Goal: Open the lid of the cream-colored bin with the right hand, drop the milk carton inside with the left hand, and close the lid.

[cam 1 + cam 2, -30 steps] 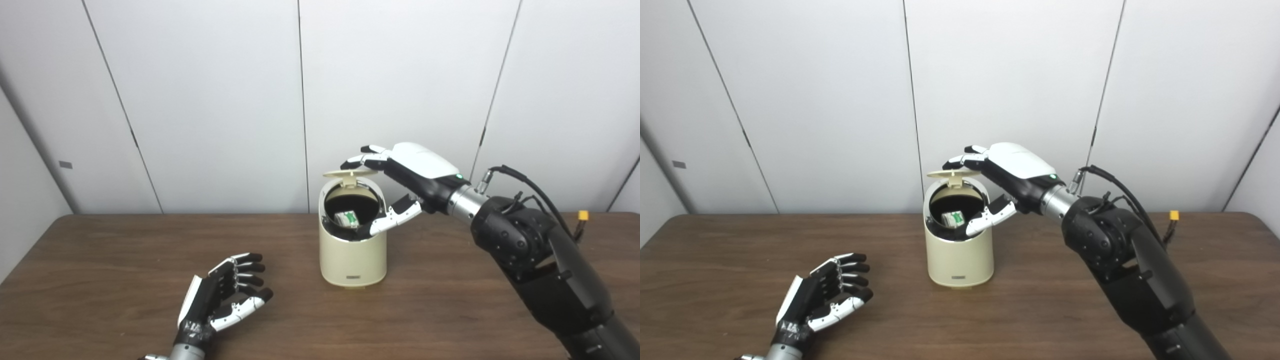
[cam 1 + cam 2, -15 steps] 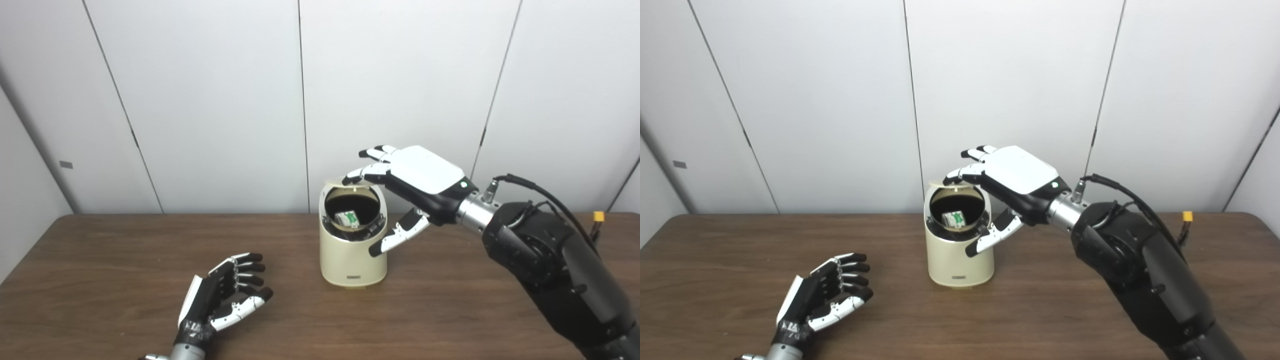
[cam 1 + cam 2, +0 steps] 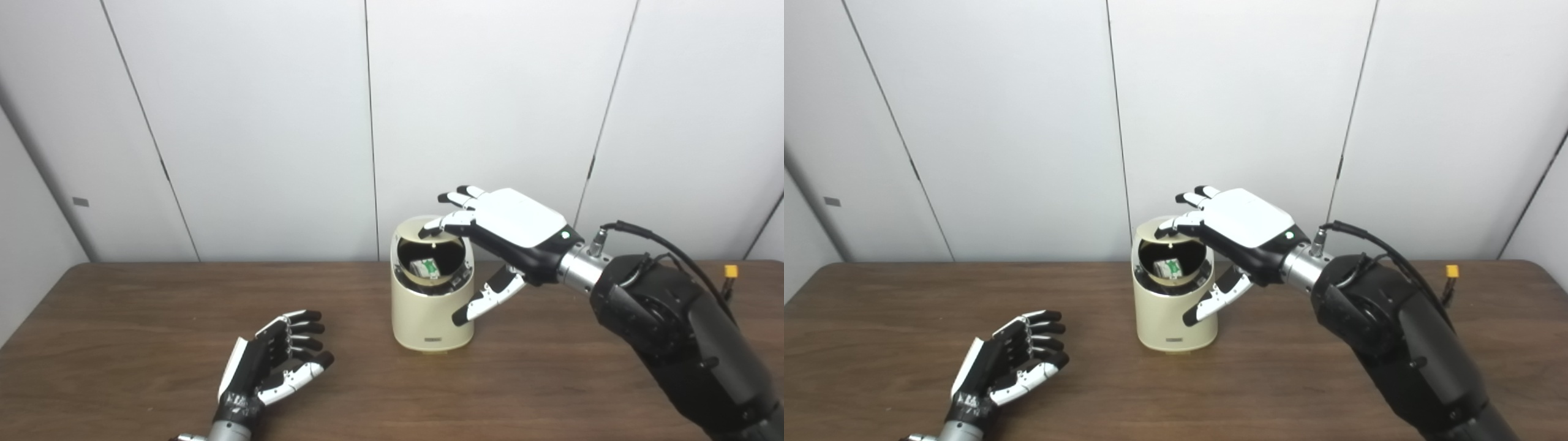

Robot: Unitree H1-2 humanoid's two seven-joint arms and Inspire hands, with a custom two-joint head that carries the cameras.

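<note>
**Lid half down over the carton in the cream bin**

A brown wooden table (image 3: 122, 318) stands against pale wall panels (image 3: 257, 122); a black cable (image 3: 667, 251) loops off the right forearm, ending near a small yellow connector (image 3: 730, 270) at the far right. Nothing lies between the bin and either hand.

The cream-colored bin (image 3: 432, 309) stands upright near the table's middle. Its round lid (image 3: 422, 228) is tilted partway over the dark opening, hinged at the back. Inside, the white and green milk carton (image 3: 425, 267) shows through the gap, lying against the inner wall.

The right hand (image 3: 508, 229) reaches over the bin from the right, palm down, fingers spread and gripping nothing. One fingertip (image 3: 427, 231) rests on the lid's upper face; the others stand clear above it. Its thumb (image 3: 487, 298) hangs in front of the bin's right side, and whether it touches cannot be told.

The left hand (image 3: 272, 361) lies on the table well to the bin's left, palm facing the bin, fingers loosely curled and apart, empty.

A small dark label (image 3: 433, 338) sits low on the bin's front; its writing is too small to read
</note>
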